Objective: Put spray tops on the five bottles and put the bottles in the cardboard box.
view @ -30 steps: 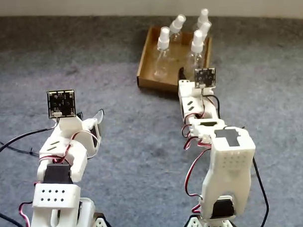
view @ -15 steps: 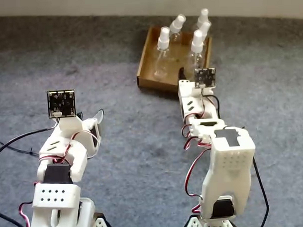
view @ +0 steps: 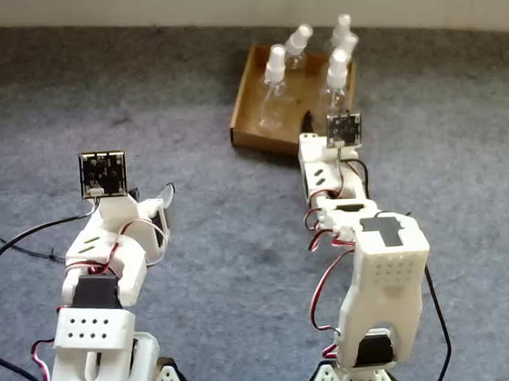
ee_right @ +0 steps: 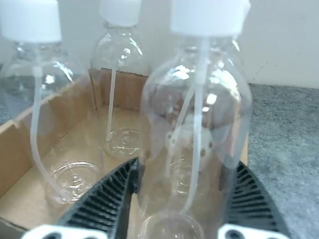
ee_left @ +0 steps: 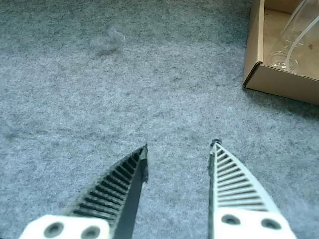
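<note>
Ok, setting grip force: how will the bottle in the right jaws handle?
Probably light: the bottle looks empty. Likely slippery: smooth, glossy wall. Tall and narrow under its spray top, it may tip if nudged.

No text, labels, numbers or signs legible, bottles [ee_right: 194, 124] clear and unmarked, cardboard box [view: 257, 141] plain brown

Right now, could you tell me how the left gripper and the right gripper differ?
The left gripper is open and empty; the right gripper is open around a bottle. The left gripper hangs over bare carpet, the right gripper at the cardboard box. Both have ribbed fingers.
</note>
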Action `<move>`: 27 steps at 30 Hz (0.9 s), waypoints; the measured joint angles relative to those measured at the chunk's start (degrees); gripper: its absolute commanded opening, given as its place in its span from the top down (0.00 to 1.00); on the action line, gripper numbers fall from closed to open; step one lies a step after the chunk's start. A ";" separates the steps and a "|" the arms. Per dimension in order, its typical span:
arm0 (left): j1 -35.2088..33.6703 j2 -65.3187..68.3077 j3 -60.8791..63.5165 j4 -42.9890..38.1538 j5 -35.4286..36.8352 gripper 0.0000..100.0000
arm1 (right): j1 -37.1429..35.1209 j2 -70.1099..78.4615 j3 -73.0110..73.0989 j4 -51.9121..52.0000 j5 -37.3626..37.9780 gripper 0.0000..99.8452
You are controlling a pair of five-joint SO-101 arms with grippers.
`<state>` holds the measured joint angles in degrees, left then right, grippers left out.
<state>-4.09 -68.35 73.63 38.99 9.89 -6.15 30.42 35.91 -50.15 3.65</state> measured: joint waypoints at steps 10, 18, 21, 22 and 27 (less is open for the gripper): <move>0.00 0.00 0.00 0.00 0.00 0.81 | 0.00 0.00 0.00 0.00 0.00 0.74; 0.00 0.00 0.00 0.00 0.00 0.81 | 0.09 0.00 0.00 0.00 -0.09 0.69; 0.00 0.00 0.00 0.00 0.00 0.81 | 0.09 0.00 0.00 0.00 -0.09 0.69; 0.00 0.00 0.00 0.00 0.00 0.81 | 0.09 0.00 0.00 0.00 -0.09 0.69; 0.00 0.00 0.00 0.00 0.00 0.81 | 0.09 0.00 0.00 -0.18 -0.09 0.69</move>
<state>-4.09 -68.35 73.63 38.99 9.89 -6.07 30.42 35.91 -50.33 3.56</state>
